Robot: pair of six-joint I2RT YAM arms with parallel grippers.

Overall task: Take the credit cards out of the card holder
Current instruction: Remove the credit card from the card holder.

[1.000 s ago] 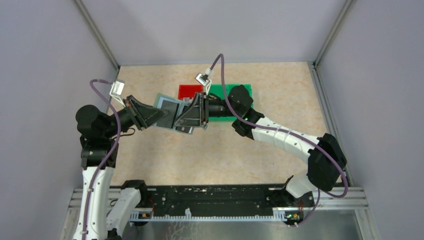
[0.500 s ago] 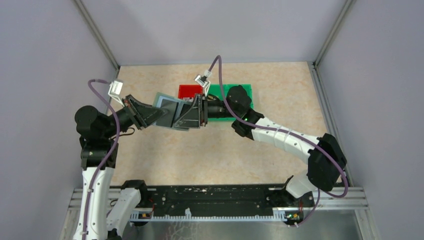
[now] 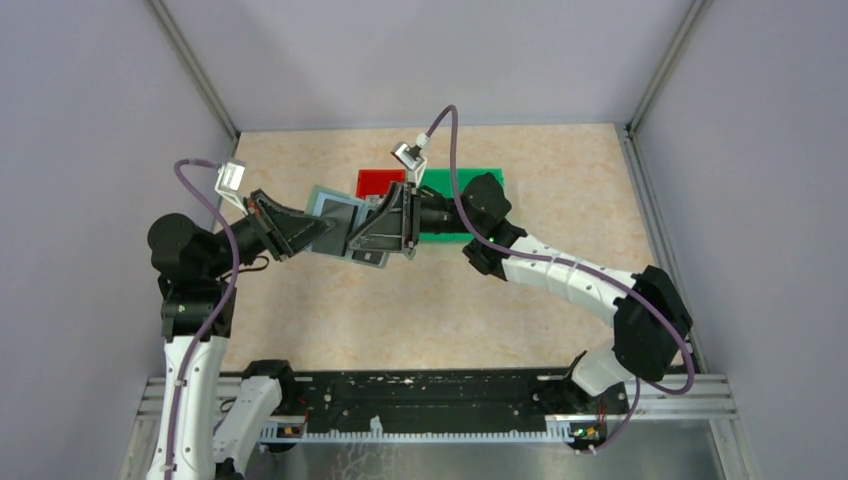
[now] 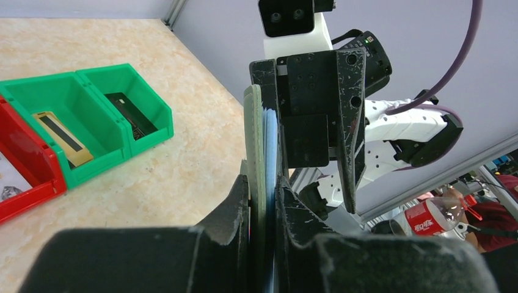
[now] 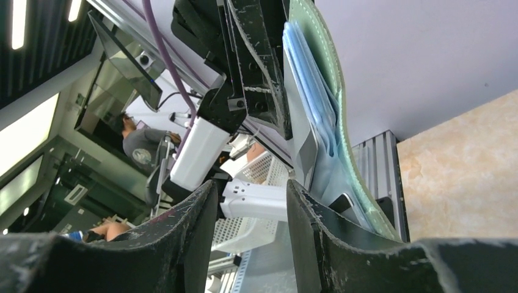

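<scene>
L pincer (image 4: pixel 262 183): jaws nearly together, clamped on the near edge of the card holder (image 3: pixel 338 213), one black finger (image 4: pixel 239 204) each side. So the holder's up off the table (image 3: pixel 500 290), open and edge-on btw the two arms, just in front of the bins.

R pincer (image 5: pixel 251 192): jaws apart, roughly mid-width, nothing seen btw them. Its wrist view shows the other arm and a white basket beyond through the gap. The holder sits outside that gap, flat against the outer face of one finger (image 5: pixel 305 232). Touching or just beside, can't tell.

Holder: soft, thin, slightly curved. Grey-green outside w/ pale stitching along the rim, pale blue-grey layered pockets inside.

Credit cards (image 3: pixel 372 258): a dark grey flat bit pokes out at the holder's lower edge under the R pincer. Looks like a card w/ a rounded corner, but it's too small to be sure. How many are in the pockets, can't tell.

Fingers on both pincers are matte black, scuffed w/ pale scratches, wedge-shaped.

Behind: red bin (image 3: pixel 375 180) and green bin (image 3: pixel 440 180), glossy hard plastic, side by side. The green one has 2 compartments, w/ a yellowish strip (image 4: pixel 58 131) in one and a dark flat item (image 4: pixel 131 113) in the other. Table top is beige, marbled, smooth.
</scene>
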